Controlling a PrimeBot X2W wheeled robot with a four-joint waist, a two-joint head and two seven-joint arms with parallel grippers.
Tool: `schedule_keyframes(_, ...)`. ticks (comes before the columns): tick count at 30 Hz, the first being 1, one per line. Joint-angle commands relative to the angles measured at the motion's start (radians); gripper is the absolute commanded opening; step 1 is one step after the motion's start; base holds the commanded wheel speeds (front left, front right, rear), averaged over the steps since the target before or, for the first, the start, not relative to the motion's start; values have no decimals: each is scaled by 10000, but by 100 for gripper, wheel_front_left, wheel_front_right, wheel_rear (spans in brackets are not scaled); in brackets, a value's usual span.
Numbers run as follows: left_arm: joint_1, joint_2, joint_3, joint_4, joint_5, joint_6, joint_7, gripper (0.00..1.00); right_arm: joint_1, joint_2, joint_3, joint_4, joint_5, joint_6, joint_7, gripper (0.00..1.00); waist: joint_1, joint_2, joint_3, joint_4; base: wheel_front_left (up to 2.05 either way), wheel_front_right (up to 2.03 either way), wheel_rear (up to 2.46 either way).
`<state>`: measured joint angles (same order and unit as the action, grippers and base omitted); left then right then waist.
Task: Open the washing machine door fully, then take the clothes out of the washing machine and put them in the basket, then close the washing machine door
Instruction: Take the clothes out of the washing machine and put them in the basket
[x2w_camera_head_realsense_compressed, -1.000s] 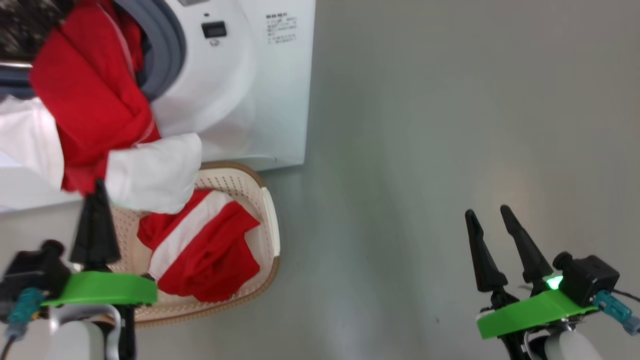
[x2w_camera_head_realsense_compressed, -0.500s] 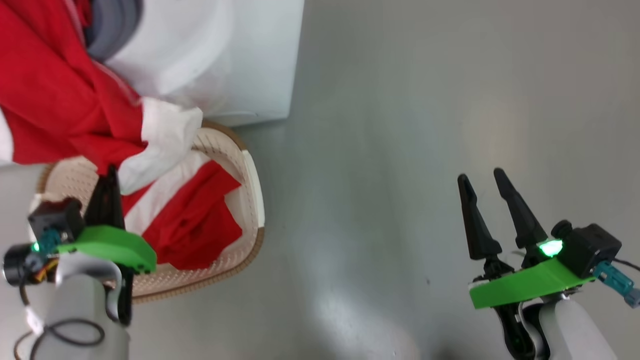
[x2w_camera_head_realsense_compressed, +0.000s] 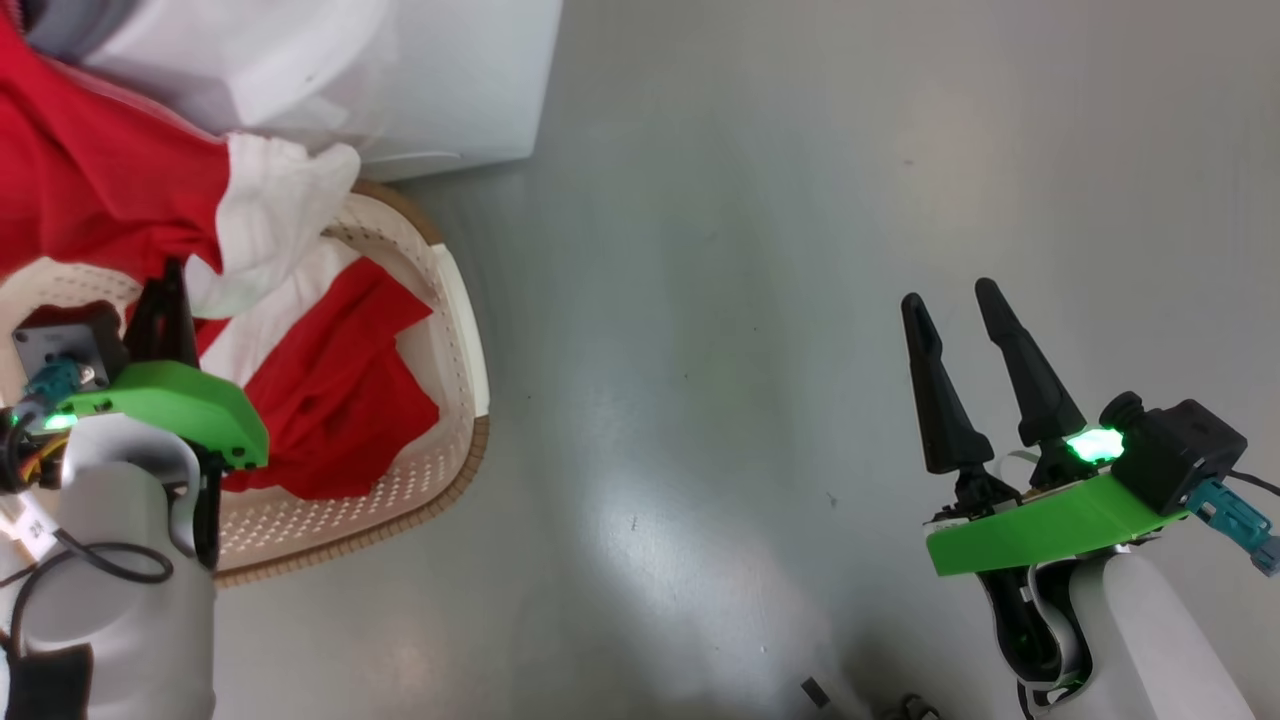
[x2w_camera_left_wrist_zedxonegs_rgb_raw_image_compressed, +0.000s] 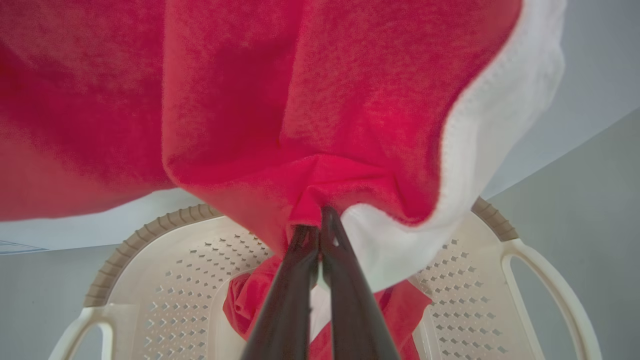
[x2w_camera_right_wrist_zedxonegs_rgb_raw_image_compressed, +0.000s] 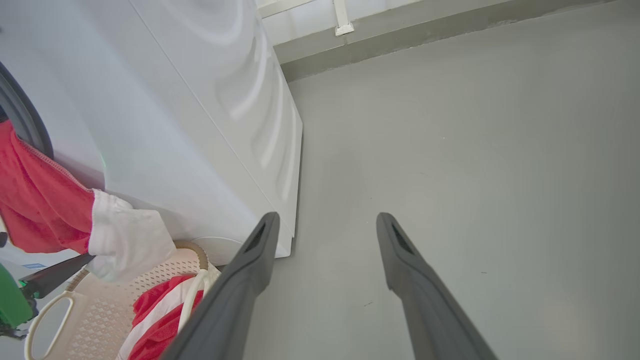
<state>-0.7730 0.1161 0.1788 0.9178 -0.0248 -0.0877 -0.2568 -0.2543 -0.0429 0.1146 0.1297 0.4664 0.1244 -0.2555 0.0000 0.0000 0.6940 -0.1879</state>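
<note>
My left gripper (x2w_camera_head_realsense_compressed: 170, 275) is shut on a red garment with a white cuff (x2w_camera_head_realsense_compressed: 110, 185), pinching a fold of it (x2w_camera_left_wrist_zedxonegs_rgb_raw_image_compressed: 320, 195) just above the basket (x2w_camera_head_realsense_compressed: 462, 330). The garment trails up and left toward the washing machine (x2w_camera_head_realsense_compressed: 450, 80). Another red piece with a white stripe (x2w_camera_head_realsense_compressed: 330, 390) lies inside the cream basket (x2w_camera_left_wrist_zedxonegs_rgb_raw_image_compressed: 500, 235). The washing machine door opening is only partly in view. My right gripper (x2w_camera_head_realsense_compressed: 950, 300) hangs open over bare floor, far right of the basket, with nothing between its fingers (x2w_camera_right_wrist_zedxonegs_rgb_raw_image_compressed: 325, 225).
The washing machine's white side panel (x2w_camera_right_wrist_zedxonegs_rgb_raw_image_compressed: 200, 125) stands left of my right gripper. Grey floor (x2w_camera_head_realsense_compressed: 750, 300) stretches right of the basket. A wall base (x2w_camera_right_wrist_zedxonegs_rgb_raw_image_compressed: 425, 35) runs along the far side. The basket sits right against the machine's front.
The camera has tilted down, so the machine has slid up partly out of the picture. My left gripper has pulled the red garment lower and nearer, over the basket. The right gripper stays open.
</note>
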Motion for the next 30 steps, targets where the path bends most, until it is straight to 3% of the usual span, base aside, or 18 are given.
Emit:
schedule_keyframes(1, 23, 417, 150, -37, 56, 86, -49, 0, 19, -74, 267, -247, 39, 63, -63, 100, 0, 0, 190, -103, 0, 0, 0)
schedule_keyframes(5, -102, 443, 116, 32, 38, 109, -49, 6, -44, -74, 274, -274, 42, 63, -63, 100, 0, 0, 288, -95, 0, 0, 0)
schedule_keyframes(7, -122, 448, 102, 47, 24, 110, -49, 20, -63, -74, 274, -273, 35, 63, -63, 100, 0, 0, 301, -86, 0, 0, 0)
schedule_keyframes(9, -128, 436, 100, 63, -4, 107, -49, 47, -70, -74, 257, -262, 25, 63, -63, 100, 0, 0, 290, -63, 0, 0, 0)
schedule_keyframes(11, -116, 401, 115, 29, -51, 101, -49, 89, -76, -74, 229, -238, 4, 63, -63, 100, 0, 0, 264, -26, 0, 0, 0)
schedule_keyframes(13, -72, 339, 142, -42, -113, 88, -49, 100, -79, -74, 215, -214, -31, 63, -63, 100, 0, 0, 215, 22, 0, 0, 0)
schedule_keyframes(22, 364, 0, 318, -850, -406, -79, -49, 100, 47, -74, 96, -148, -252, 63, -63, 100, 0, 0, -136, 322, 0, 0, 0)
schedule_keyframes(30, 1249, -389, 397, -2757, -434, -256, -49, 100, 115, -74, -131, -137, -620, 63, -63, 100, 0, 0, -401, 764, 0, 0, 0)
